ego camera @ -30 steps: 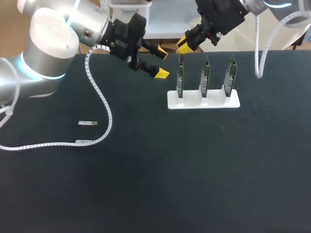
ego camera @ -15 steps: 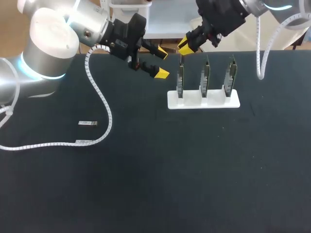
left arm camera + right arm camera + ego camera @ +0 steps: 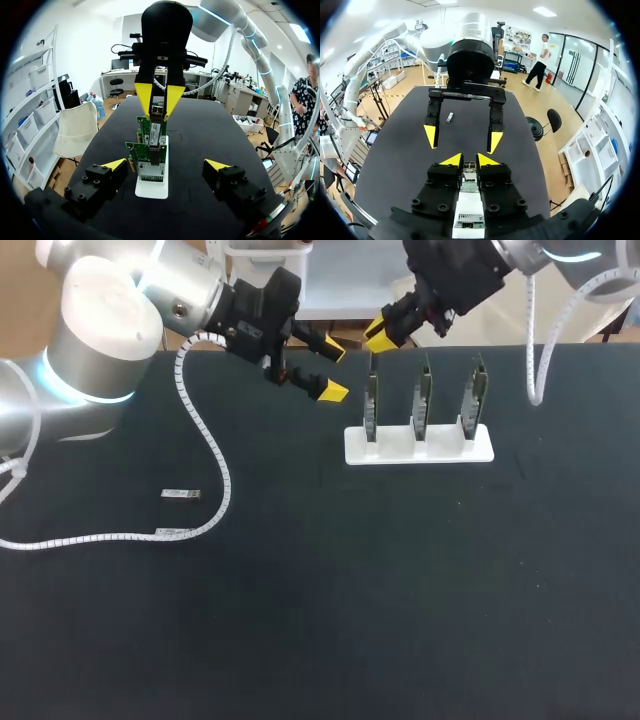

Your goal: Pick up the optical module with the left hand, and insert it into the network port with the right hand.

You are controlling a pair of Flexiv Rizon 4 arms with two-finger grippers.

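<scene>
Optical module (image 3: 157, 107) pinched in right gripper (image 3: 379, 334), atop leftmost card (image 3: 371, 405) on white stand (image 3: 420, 447), table's 1 o'clock. Left gripper (image 3: 334, 371) spread, empty, 10 o'clock of stand. Insertion step, likely; needs straight push home next.

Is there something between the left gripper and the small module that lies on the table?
Yes: in the head view the left arm's own white cable runs between the left gripper and the module, close beside the module. Nothing else visible lies between them.
</scene>
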